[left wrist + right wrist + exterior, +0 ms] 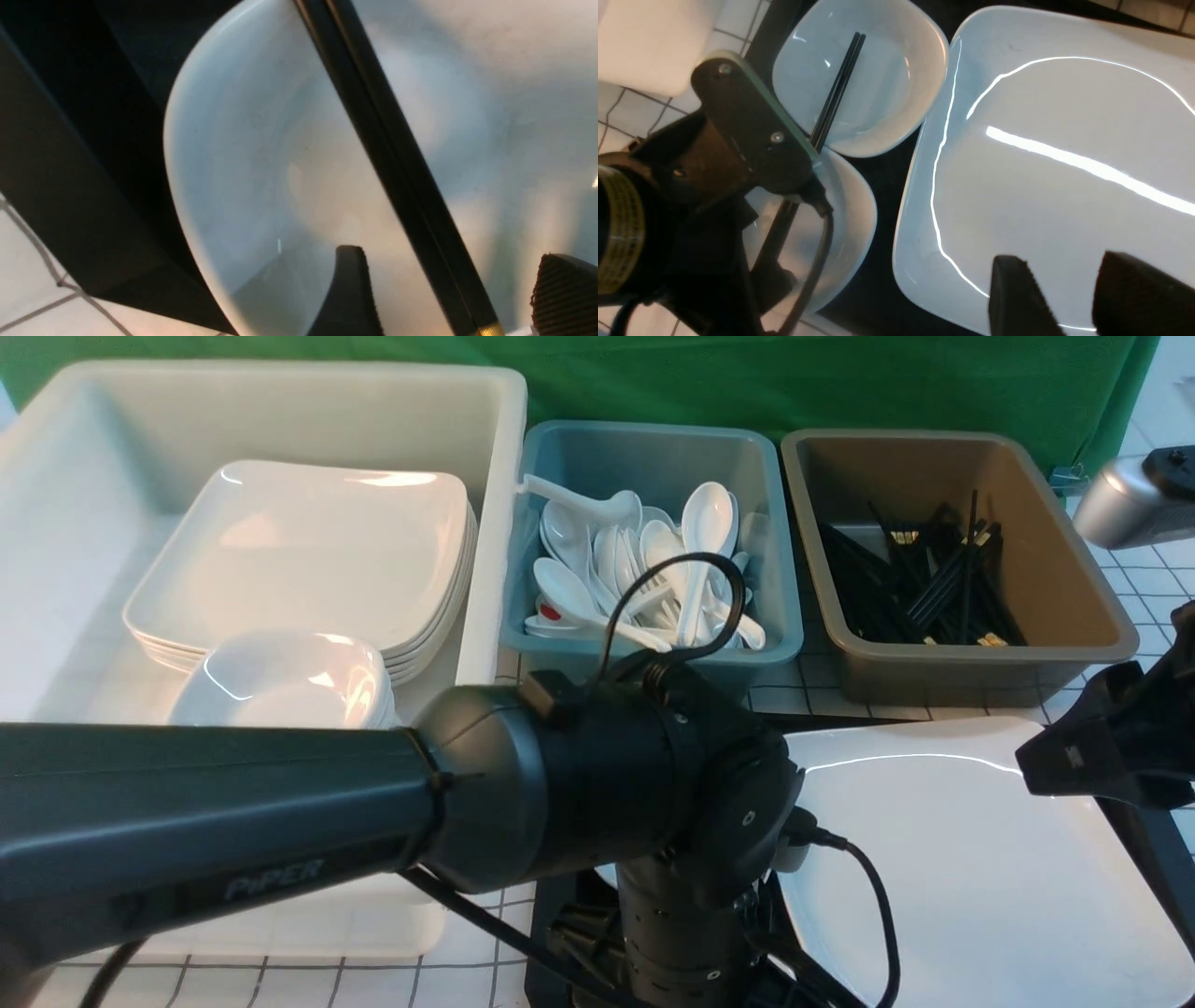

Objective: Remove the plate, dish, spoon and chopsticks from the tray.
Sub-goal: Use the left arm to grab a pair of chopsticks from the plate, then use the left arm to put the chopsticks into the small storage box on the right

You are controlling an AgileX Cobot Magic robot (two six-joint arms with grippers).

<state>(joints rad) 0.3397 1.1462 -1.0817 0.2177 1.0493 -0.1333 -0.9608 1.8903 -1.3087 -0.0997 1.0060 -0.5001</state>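
Observation:
Black chopsticks (397,158) with gold ends lie across two small white dishes, a far dish (887,84) and a near dish (850,219), on the black tray (882,186). My left gripper (452,254) reaches down over the near dish (243,163). It is open, one finger on each side of the chopsticks with a gap at both. The large white square plate (952,868) lies beside the dishes. My right gripper (1064,261) hangs open well above the plate (1064,154), with nothing in it. No spoon is in view on the tray.
At the back left a big white tub (280,371) holds stacked square plates (308,551) and small dishes (289,681). A blue bin (644,457) of white utensils and a grey-brown tub (934,467) of black sticks stand behind the tray. My left arm (597,784) blocks the front view's middle.

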